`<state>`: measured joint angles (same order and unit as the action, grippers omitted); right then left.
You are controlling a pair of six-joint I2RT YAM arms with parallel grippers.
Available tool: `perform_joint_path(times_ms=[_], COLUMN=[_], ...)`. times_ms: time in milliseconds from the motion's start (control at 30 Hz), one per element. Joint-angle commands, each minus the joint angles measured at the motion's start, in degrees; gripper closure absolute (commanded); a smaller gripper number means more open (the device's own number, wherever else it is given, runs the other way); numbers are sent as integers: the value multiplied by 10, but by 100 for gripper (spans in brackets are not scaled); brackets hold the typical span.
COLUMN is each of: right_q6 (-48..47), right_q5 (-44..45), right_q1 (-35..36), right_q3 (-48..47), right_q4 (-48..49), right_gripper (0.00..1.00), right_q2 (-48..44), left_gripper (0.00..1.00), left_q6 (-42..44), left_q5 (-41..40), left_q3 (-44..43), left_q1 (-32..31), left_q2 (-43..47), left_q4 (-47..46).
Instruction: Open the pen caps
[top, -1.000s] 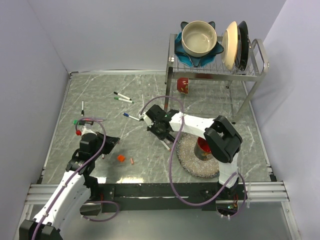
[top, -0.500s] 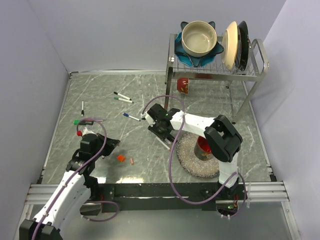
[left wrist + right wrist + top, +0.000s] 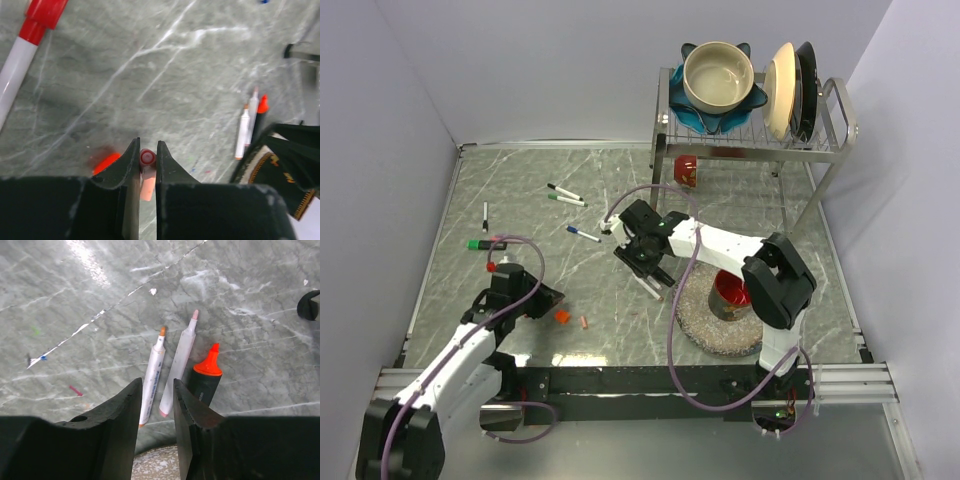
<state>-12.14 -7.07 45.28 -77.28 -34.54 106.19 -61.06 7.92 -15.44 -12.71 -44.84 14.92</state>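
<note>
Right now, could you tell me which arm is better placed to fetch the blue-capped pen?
Right. The right end effector hangs open and empty near the blue-capped pen; the left end effector is shut on a cap and sits farther away.

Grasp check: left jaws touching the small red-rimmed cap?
Touching. Left wrist view: the red-rimmed cap sits pinched between the jaws of the left gripper, no gap either side.
</note>
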Motion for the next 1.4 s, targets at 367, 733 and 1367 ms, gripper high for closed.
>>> perform_joint_path(times_ms=[367,733,1367], right_q6=[-14,-26,-49], right_q5=[-35,-68,-138], right_q1=[-7,-7,-8], right_q3=[-17,-15,-6], right_q4=[-3,-9,-17], right_gripper=[60,58,55], right_q2=[-37,-59,-100], left_gripper=[62,38,34], left_q6=[21,41,123], left_q5=[-9,-49,-246], left_q3=[-32,-86,-337], left_q1=[1,2,2], left_q2=[-48,16,-256], left_q4=[6,41,239])
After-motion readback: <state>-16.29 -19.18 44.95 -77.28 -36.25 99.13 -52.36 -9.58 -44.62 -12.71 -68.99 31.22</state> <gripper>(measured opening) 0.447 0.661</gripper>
